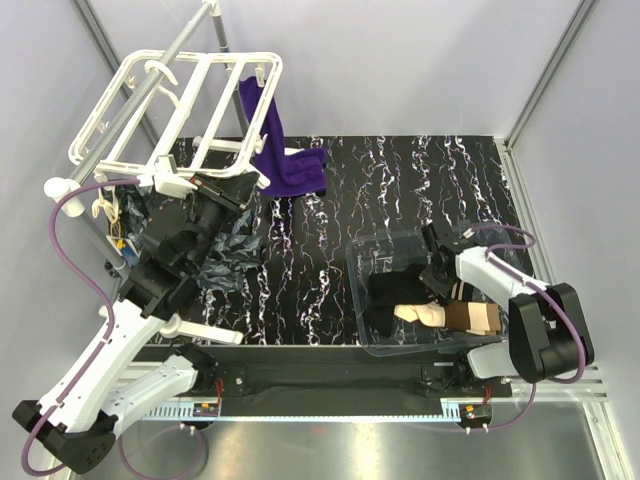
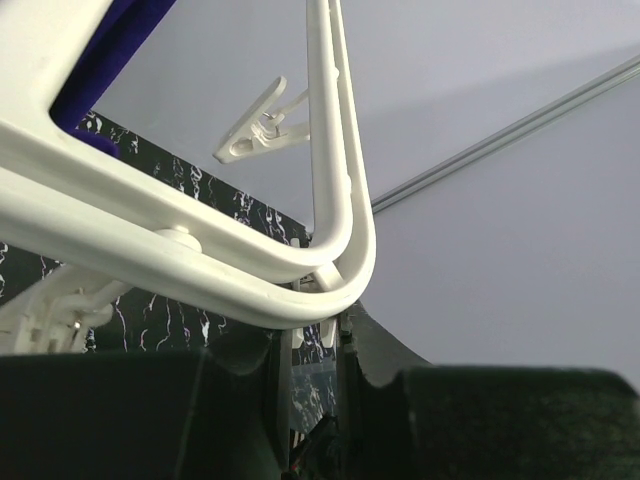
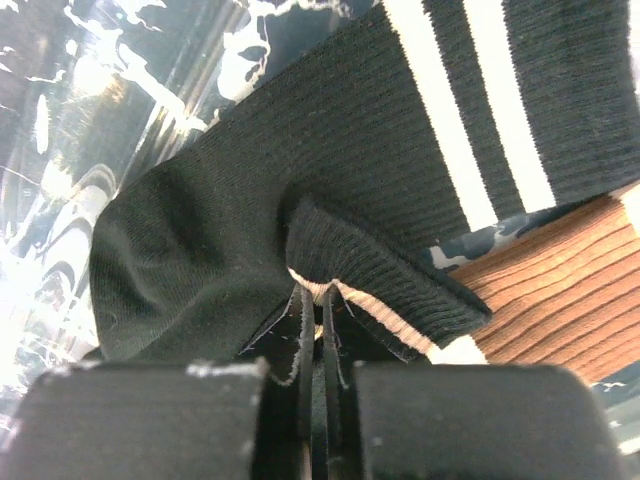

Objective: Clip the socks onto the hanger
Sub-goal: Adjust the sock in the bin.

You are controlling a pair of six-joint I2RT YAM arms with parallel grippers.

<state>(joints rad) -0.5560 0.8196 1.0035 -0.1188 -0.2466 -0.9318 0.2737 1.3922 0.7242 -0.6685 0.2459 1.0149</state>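
Overhead, the hanger [image 1: 190, 100] hangs far left, with the left gripper [image 1: 222, 190] at its near edge. The right gripper [image 1: 437, 268] reaches into a clear bin [image 1: 356, 290] on the right.

Left wrist: the hanger's corner sits just above the fingers [image 2: 150, 410], and I cannot tell their grip.

Right wrist: fingers pinched on a fold of the black sock [image 3: 200, 220].

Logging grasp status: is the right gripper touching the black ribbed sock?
Touching. The right wrist view shows the right gripper nearly closed, its fingertips pinching a fold of the black ribbed sock.
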